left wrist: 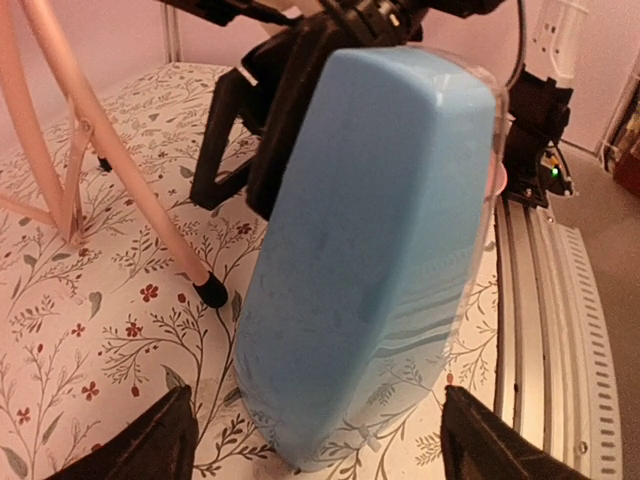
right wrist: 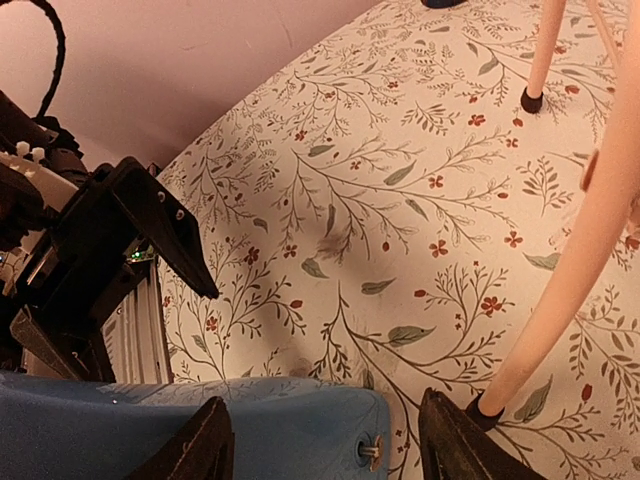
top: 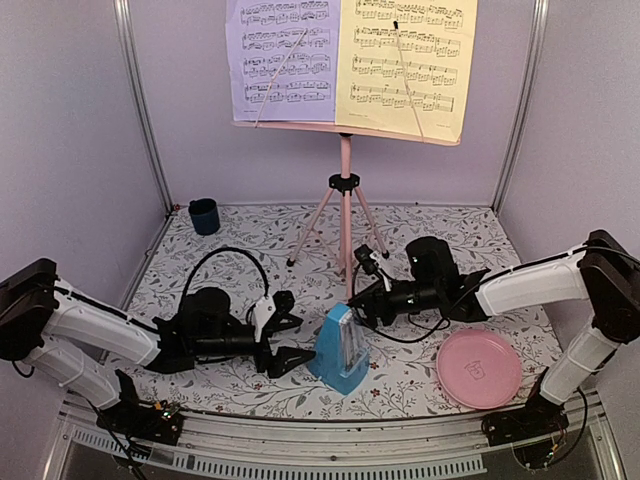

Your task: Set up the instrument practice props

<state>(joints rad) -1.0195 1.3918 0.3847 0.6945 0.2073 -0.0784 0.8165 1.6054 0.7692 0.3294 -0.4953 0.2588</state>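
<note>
The right end effector is spreading its fingers around the metronome's blue end, one finger clear of it. A pink stand leg is resting on the floral table just beside. The left end effector is hovering at the left.

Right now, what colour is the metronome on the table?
The metronome is light blue, clearest in the left wrist view.

The blue pyramid metronome is standing on the floral table before the pink tripod music stand, left of the round pink plate.
</note>
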